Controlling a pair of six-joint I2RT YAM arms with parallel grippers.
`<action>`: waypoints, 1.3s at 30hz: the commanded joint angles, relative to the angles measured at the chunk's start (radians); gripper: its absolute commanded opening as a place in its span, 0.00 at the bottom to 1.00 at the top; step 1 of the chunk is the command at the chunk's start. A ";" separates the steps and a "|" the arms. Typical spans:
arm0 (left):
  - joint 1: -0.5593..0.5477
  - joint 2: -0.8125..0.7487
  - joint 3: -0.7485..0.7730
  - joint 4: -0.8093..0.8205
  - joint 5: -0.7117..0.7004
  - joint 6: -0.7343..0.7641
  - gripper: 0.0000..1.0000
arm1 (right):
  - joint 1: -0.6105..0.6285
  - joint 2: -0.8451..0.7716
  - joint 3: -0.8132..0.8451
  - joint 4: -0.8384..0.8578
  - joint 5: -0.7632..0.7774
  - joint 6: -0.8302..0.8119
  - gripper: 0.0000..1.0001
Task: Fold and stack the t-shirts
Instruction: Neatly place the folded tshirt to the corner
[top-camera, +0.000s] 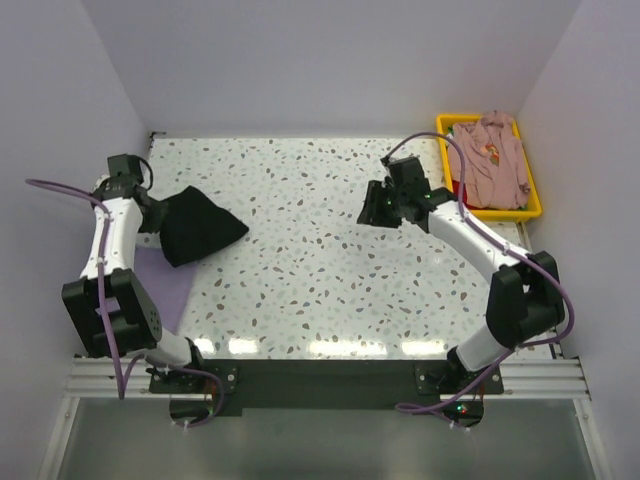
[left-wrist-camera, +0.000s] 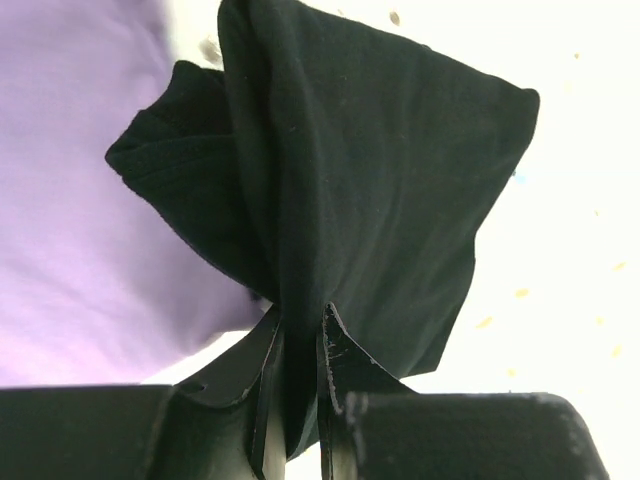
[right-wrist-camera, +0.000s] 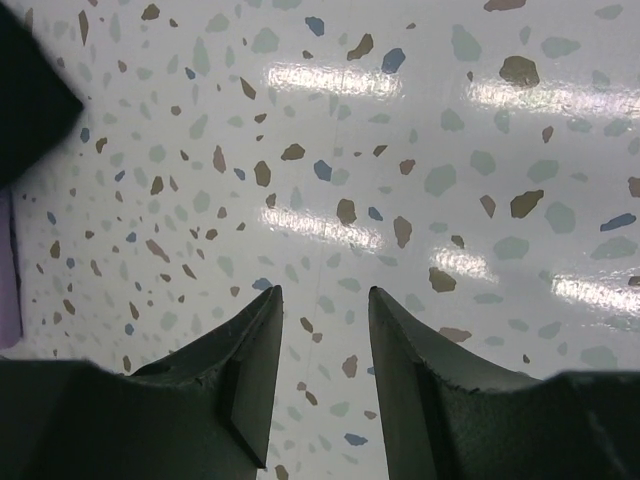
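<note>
My left gripper (top-camera: 158, 215) is shut on the black t-shirt (top-camera: 198, 226), which hangs bunched from it at the table's left, over the lavender t-shirt (top-camera: 158, 285) lying flat beneath. In the left wrist view the black cloth (left-wrist-camera: 370, 170) is pinched between the fingers (left-wrist-camera: 262, 360), with lavender cloth (left-wrist-camera: 70, 200) behind. My right gripper (top-camera: 375, 212) is open and empty above the bare table at mid right; it shows in its wrist view (right-wrist-camera: 322, 300). The dusty-pink t-shirt (top-camera: 492, 158) lies crumpled in the yellow bin (top-camera: 534, 208).
The yellow bin stands at the back right corner by the wall. White walls close in the terrazzo table (top-camera: 320, 270) on three sides. A corner of the black t-shirt (right-wrist-camera: 30, 95) shows at the upper left of the right wrist view.
</note>
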 joint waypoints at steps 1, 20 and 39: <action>0.049 -0.071 0.073 -0.044 -0.036 0.038 0.00 | 0.012 -0.052 0.023 -0.013 -0.018 -0.012 0.43; 0.112 -0.125 0.203 -0.121 -0.059 0.075 0.00 | 0.029 -0.106 0.017 -0.046 0.001 -0.020 0.43; 0.115 -0.209 0.221 -0.157 -0.108 0.070 0.00 | 0.035 -0.143 0.025 -0.076 0.010 -0.028 0.42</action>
